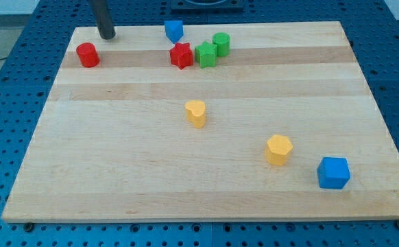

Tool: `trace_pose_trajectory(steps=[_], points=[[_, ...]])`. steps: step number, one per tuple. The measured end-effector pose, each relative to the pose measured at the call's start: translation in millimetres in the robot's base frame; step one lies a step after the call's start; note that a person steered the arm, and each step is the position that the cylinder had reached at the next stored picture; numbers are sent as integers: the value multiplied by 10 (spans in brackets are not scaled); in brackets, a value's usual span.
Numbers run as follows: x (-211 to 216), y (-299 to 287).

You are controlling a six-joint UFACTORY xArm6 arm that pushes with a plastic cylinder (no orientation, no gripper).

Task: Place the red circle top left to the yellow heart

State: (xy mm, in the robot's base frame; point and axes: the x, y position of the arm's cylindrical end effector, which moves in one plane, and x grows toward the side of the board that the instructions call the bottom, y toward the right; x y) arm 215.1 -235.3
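Observation:
The red circle (87,54) lies near the board's top left corner. The yellow heart (196,113) sits near the board's middle, well to the lower right of the red circle. My tip (107,36) rests on the board's top edge, just up and to the right of the red circle, a small gap apart from it.
A blue block (174,30), a red star (181,55), a green star (205,54) and a green cylinder (221,44) cluster at the top middle. A yellow hexagon (278,149) and a blue cube (334,172) lie at the lower right.

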Motion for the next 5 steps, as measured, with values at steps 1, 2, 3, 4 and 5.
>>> trace_pose_trajectory(steps=[1,2,3,4,5], points=[[261,-641],[606,-367],[869,264],[1348,689],[1457,966]])
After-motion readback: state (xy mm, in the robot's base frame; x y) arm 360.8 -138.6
